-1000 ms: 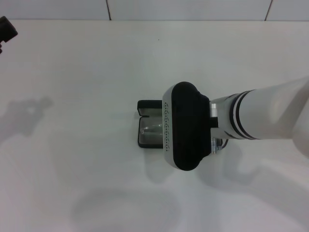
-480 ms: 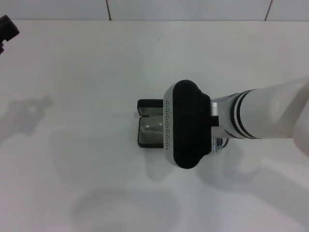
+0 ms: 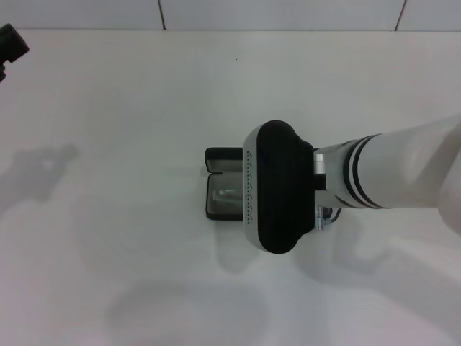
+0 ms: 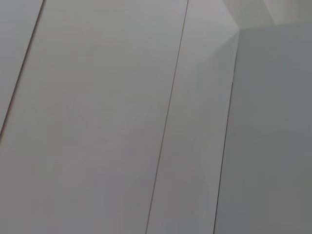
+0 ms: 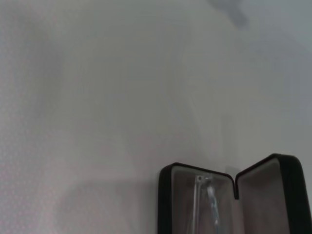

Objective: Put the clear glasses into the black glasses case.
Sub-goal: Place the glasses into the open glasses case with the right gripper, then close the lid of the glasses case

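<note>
Clear glasses (image 5: 208, 202) lie inside the black glasses case (image 5: 229, 200), which sits open near the middle of the white bench (image 3: 130, 130), its lid raised on the side toward the far edge. In the right wrist view one clear arm of the glasses runs along the grey lining of the tray, and the lid stands beside it with its own lining showing. In the head view only the left end of the case shows, with a glint of the glasses in it; the rest is covered by the right arm's wrist housing (image 3: 277, 187), which hangs directly over the case. The right gripper is under that housing and cannot be seen, so whether its fingers are wide or narrow cannot be told. Compared with a second ago, the housing sits at almost the same spot, and the case has not shifted. The left arm (image 3: 10, 43) stays parked at the far left corner of the bench; its fingers cannot be judged either.
</note>
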Controlling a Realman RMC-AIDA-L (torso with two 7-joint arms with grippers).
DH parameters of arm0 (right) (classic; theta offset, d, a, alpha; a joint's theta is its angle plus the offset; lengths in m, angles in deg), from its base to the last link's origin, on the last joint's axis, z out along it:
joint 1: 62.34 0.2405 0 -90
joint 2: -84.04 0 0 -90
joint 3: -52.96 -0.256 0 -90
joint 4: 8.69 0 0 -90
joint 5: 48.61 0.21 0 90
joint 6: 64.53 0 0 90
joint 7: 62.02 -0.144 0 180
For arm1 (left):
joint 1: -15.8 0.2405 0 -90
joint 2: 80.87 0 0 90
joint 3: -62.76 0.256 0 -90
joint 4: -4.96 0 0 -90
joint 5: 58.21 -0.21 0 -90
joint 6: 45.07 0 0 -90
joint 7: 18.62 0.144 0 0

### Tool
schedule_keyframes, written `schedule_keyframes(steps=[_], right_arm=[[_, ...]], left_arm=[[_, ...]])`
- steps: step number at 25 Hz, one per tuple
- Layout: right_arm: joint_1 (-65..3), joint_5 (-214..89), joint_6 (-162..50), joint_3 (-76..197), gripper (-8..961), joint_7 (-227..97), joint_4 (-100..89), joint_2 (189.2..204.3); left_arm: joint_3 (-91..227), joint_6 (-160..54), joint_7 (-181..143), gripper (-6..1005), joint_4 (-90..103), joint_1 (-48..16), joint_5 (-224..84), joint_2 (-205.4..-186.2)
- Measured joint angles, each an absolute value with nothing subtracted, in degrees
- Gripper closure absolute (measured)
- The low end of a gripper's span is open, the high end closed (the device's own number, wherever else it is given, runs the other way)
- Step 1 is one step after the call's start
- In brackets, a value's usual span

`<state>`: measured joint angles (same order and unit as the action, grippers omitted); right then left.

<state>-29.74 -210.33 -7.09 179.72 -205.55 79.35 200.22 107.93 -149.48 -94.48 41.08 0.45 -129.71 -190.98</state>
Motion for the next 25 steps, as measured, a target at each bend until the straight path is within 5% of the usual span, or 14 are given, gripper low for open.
schedule_keyframes(steps=[25], right_arm=[[-30.3,-208.7,-2.9,182.1,786,-205.1,85.9,200.23]], left_arm=[[107.9,-149.9,-94.4,919,41.2,1.3,-129.8,-191.21]])
